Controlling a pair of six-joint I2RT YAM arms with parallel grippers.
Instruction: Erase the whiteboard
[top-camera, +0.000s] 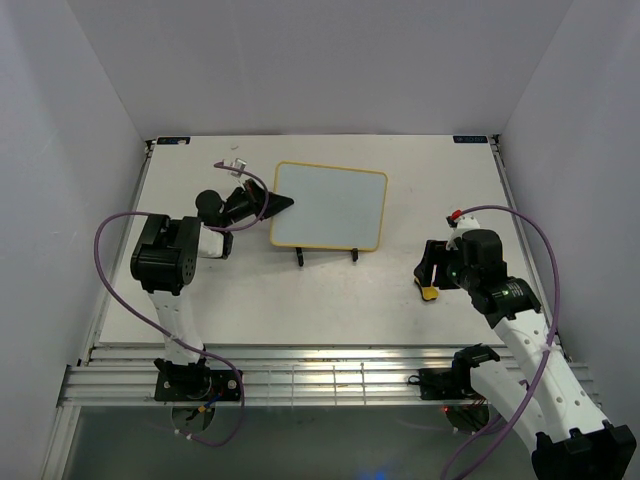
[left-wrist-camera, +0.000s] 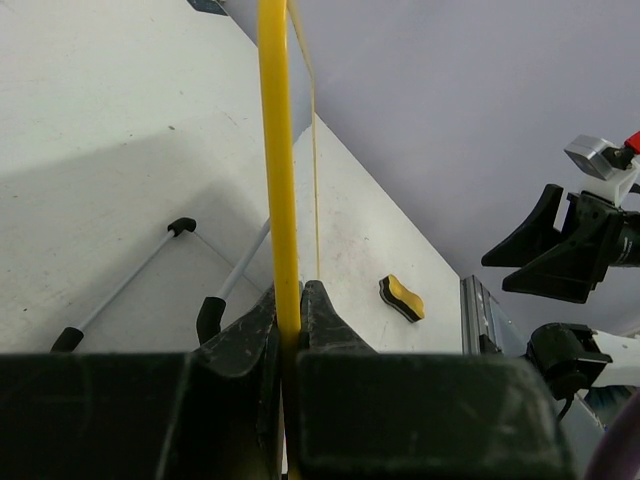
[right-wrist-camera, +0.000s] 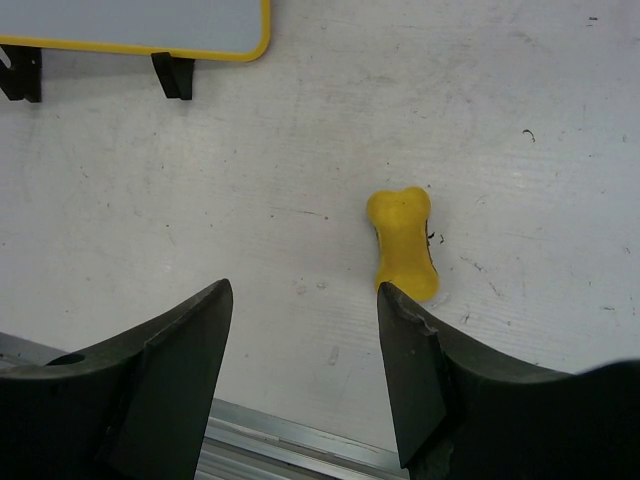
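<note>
The whiteboard (top-camera: 328, 207) is a small rectangle with rounded corners, a smooth pale blue-white face and a thin glossy yellow frame. It sits tilted back on a silver-grey wire stand (top-camera: 298, 258) whose two rubber-tipped feet poke out under its lower edge. It stands in the upper middle of the top view, on a matte white worktop (top-camera: 300, 300) that the right wrist view shows faintly scuffed and specked. Ribbed aluminium rails (top-camera: 320, 375) run along the bottom edge of the worktop. Plain pale walls (top-camera: 300, 60) close it in at the back and on both sides. Purple cables (top-camera: 110, 240) loop beside each arm. The left pincer (top-camera: 283, 203), black and wedge-shaped, is clamped on the whiteboard's left edge. In its own wrist view the yellow frame rises as a narrow vertical strip from between the two pressed-together fingers (left-wrist-camera: 245, 335), at the centre bottom of the frame. The right pincer (right-wrist-camera: 303, 295) hangs well apart from the whiteboard, in the right middle of the top view, with its dark matte jaws spread and nothing between them. From its camera the board's lower corner and the two stand feet show only at the upper left of the frame. A small yellow bone-shaped eraser (right-wrist-camera: 403, 245), soft-looking with a dark underlayer, lies flat on the worktop just beyond the tip of the right-hand finger. Finger and eraser do not touch.
</note>
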